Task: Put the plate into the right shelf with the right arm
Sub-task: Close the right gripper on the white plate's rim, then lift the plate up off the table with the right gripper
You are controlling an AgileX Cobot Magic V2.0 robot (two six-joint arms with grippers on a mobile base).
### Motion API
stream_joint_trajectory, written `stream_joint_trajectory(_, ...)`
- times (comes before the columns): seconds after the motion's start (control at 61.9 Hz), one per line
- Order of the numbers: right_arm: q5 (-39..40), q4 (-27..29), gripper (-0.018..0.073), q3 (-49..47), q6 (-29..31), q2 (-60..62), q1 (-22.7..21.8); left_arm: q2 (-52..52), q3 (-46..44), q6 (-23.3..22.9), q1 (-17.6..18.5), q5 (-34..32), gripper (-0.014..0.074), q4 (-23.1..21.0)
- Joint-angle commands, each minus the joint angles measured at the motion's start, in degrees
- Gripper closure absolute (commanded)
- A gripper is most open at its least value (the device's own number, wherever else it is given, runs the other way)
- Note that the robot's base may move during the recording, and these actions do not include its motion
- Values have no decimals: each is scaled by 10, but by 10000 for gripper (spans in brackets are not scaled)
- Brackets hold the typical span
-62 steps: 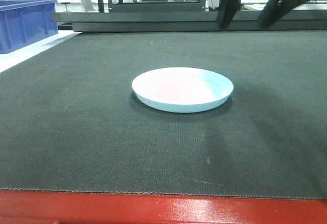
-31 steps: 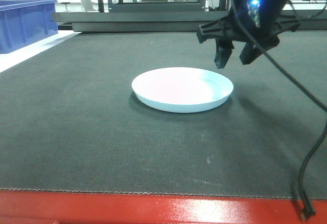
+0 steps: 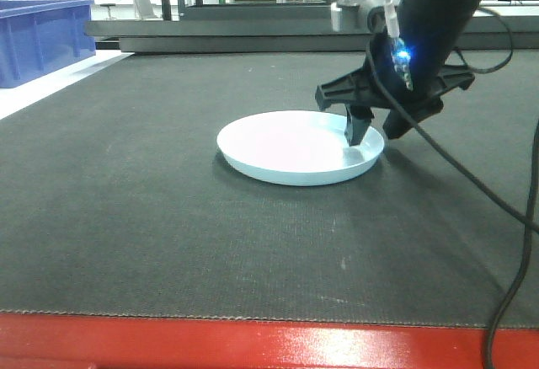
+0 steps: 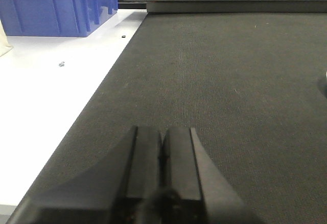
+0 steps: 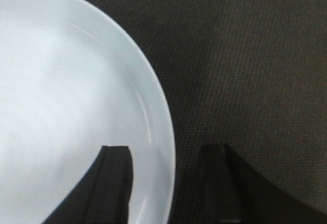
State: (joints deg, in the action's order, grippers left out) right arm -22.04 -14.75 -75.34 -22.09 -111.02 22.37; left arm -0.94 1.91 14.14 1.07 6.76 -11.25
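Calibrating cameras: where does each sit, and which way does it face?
Front view: low at the table edge, facing across the mat; shows the plate and open right gripper.
Left wrist: low over the mat, facing the blue bin; shut left gripper below.
Right wrist: looking down at the plate's rim, its fingers astride it.
Front and right wrist share the plate.

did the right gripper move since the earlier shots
Yes. The right gripper came down and slightly left, from well above the unmoved plate to its rim, which it now straddles with jaws open.
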Motion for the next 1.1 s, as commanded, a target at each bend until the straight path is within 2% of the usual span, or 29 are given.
stream_joint_trajectory(0.0, 32, -13, 244, -20, 1, 23, -1, -7, 3, -1, 2, -49, 643, -2)
stream_joint_trajectory(0.178, 32, -13, 525, -20, 1, 23, -1, -7, 3, -1, 2, -49, 643, -2)
stream_joint_trajectory(0.226, 33, -13, 498, -20, 1, 25, -1, -7, 3, -1, 2, -49, 643, -2)
stream_joint_trajectory(0.549, 34, -13, 505, 2, 1, 109, -3, -7, 3, -1, 2, -49, 643, -2)
stream_joint_trajectory(0.856, 87, -13, 505, 155, 6, 317, -15, -7, 3, -1, 2, -49, 643, -2)
stream_joint_trajectory(1.082, 95, -13, 505, 289, 6, 496, -15, -7, 3, -1, 2, -49, 643, -2)
